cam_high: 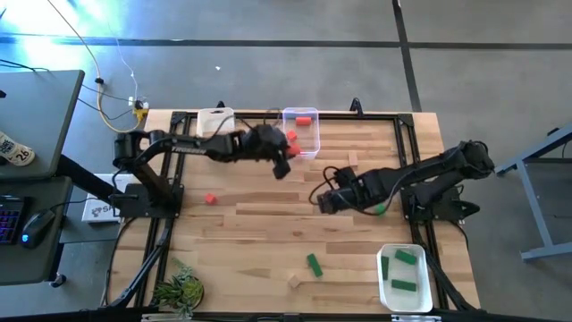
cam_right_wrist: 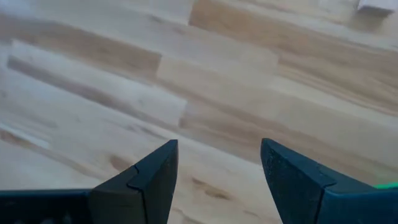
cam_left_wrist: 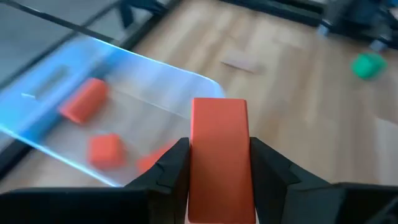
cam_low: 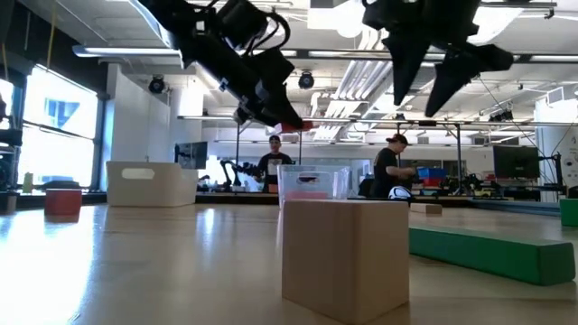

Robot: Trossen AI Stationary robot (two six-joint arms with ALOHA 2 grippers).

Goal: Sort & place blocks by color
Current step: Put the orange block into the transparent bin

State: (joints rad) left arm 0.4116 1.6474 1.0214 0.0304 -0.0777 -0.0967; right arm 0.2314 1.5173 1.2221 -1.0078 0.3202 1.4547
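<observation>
My left gripper (cam_left_wrist: 219, 163) is shut on a red bar block (cam_left_wrist: 219, 134) and hangs in the air just near of the clear bin (cam_high: 301, 134), which holds three red blocks (cam_left_wrist: 84, 99). My right gripper (cam_right_wrist: 217, 165) is open over bare wood near the table's middle (cam_high: 326, 199), touching nothing. A green block (cam_high: 380, 209) lies by the right arm. Lying flat on the table are a red block (cam_high: 210, 199), a green bar (cam_high: 314, 264) and a wood cube (cam_high: 293, 281). The white bin (cam_high: 404, 277) holds green blocks. My left gripper pinches the red bar block by its long side faces (cam_left_wrist: 198, 155) between the two fingers (cam_left_wrist: 171, 168). The bar lies along the fingers and its free end (cam_left_wrist: 219, 107) sticks out past the tips. The fingers come from the table's left, slanting down. The block is lifted clear of the table.
A second white bin (cam_high: 215, 121) stands at the far edge, left of the clear one. A flat wood block (cam_left_wrist: 239, 62) lies to the right of the clear bin's corner. A small plant (cam_high: 179, 291) sits at the near left corner. People stand in the room behind the table (cam_low: 388, 167).
</observation>
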